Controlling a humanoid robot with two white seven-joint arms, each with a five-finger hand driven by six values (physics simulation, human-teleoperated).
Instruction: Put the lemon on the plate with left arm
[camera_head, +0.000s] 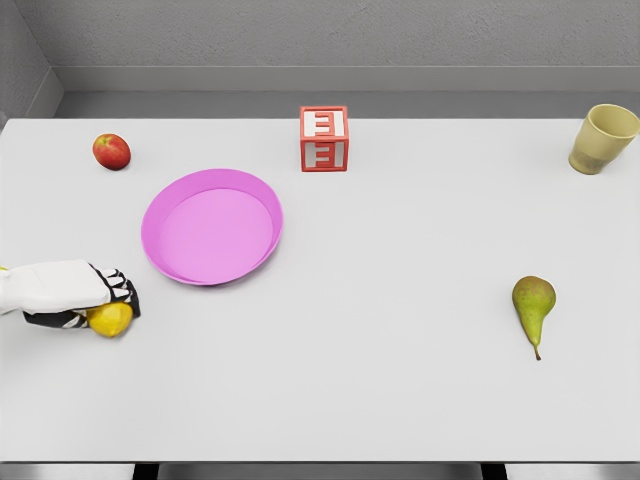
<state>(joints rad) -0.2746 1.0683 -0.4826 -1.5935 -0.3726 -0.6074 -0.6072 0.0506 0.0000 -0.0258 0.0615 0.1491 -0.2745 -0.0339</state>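
While the left hand (85, 297) reaches in from the left edge of the head view, its fingers are curled down over the lemon (110, 319), clamped on it from above and behind; only the lower front of the yellow fruit shows beneath the black-and-white fingertips. Whether the lemon rests on the white table (400, 400) or sits just clear of it, I cannot tell. It lies near the table's left side, below and to the left of the pink plate (212, 226); hand and plate are apart, with a strip of bare tabletop between them, and the plate holds nothing.

Beyond the plate, toward the far left corner, sits a red apple (112, 151); to the plate's upper right stands a red-and-white block (324, 139), upright and separate from the rim. A beige cup (603, 138) stands tilted slightly at the far right corner; a green pear (533, 309) lies on the right half of the table with its stem pointing toward the near edge, well apart from everything else. Behind the table runs a grey wall (320, 40).
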